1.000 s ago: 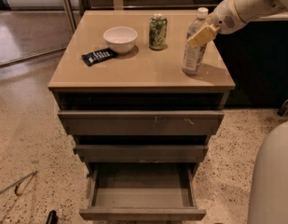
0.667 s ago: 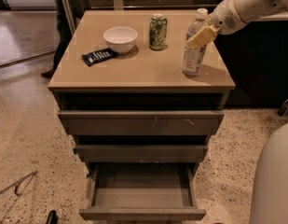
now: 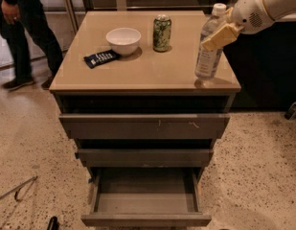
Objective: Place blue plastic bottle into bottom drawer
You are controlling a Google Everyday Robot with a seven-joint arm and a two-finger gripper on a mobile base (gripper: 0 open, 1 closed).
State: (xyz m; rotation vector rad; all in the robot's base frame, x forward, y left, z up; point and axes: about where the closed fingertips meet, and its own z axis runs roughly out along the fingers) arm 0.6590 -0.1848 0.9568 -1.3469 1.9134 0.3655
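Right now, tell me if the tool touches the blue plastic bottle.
Yes. In the camera view the tool overlaps the blue plastic bottle near its top; the tool holds it.

Robot test lab (terrazzo floor (image 3: 262,166), lone drawer cabinet (image 3: 142,75), passer-by (image 3: 28,28)), the gripper (image 3: 216,37) above the cabinet's right edge

One camera: high, in front of the tan cabinet worktop (image 3: 138,73), tilted down, fairly near; cream-coloured tool (image 3: 215,38) at view's upper right.
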